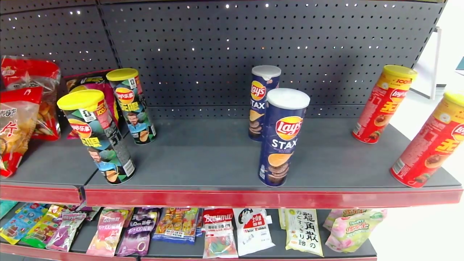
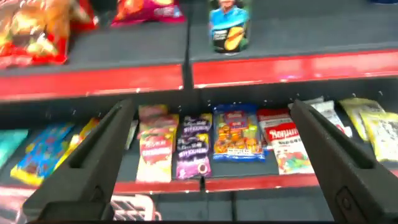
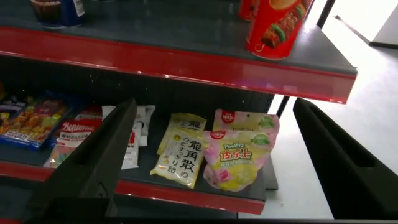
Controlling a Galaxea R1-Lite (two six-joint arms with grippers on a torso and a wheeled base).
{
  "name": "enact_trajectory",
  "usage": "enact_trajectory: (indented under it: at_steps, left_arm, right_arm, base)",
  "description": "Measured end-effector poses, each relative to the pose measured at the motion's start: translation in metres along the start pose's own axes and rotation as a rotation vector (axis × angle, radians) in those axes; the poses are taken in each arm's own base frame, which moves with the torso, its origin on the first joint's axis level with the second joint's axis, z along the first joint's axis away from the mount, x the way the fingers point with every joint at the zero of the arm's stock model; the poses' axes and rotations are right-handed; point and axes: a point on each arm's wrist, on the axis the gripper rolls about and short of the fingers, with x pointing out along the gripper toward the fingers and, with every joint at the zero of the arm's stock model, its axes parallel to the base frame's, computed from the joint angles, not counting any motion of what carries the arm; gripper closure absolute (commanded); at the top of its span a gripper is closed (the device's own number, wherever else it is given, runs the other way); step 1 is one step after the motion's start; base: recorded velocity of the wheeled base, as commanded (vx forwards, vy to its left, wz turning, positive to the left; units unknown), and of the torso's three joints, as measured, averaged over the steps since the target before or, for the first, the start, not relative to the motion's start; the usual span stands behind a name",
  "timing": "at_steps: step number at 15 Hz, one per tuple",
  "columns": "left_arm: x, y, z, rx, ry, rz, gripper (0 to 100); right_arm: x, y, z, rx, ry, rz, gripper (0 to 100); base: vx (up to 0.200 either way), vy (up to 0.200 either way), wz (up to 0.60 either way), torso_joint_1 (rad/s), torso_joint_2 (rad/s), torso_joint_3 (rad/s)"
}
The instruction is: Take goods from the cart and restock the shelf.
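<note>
Upper shelf (image 1: pixel 217 156): two patterned yellow-lid cans (image 1: pixel 98 137) frame left, two blue cans (image 1: pixel 281 141) centre, two red cans (image 1: pixel 384 105) right; left gripper (image 2: pixel 211 107) and right gripper (image 3: pixel 214 104) both spread apart

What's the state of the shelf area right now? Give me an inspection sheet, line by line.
Surface: grey upper shelf, red front edge, bare gaps between cans.
Job's things: two blue chip cans, two yellow-lidded patterned cans, two red cans, all standing; snack bags at left; candy bags on lower shelf.
Clutter: nothing seen.
Grippers: left gripper and right gripper open, empty, facing the lower shelf.
Cables: nothing seen.
Surroundings: pegboard back panel; white floor at right.
</note>
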Motion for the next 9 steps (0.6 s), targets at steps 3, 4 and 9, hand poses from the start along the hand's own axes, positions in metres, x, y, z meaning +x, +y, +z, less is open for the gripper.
enact_trajectory:
  at_steps: [3, 4, 9]
  left_arm:
    - [-0.001, -0.005, -0.014, -0.04, 0.013, 0.081, 0]
    - [0.001, -0.006, -0.023, -0.042, 0.027, 0.086, 0]
    - [0.015, -0.011, -0.044, -0.067, -0.098, 0.003, 0]
  right_arm:
    - [0.0, 0.0, 0.0, 0.006, 0.0, 0.0, 0]
    - [0.0, 0.0, 0.0, 0.006, 0.0, 0.0, 0]
    - [0.0, 0.0, 0.0, 0.011, 0.001, 0.001, 0]
  base:
    - [0.0, 0.0, 0.0, 0.0, 0.0, 0.0]
    - [0.0, 0.0, 0.0, 0.0, 0.0, 0.0]
    - [0.0, 0.0, 0.0, 0.0, 0.0, 0.0]
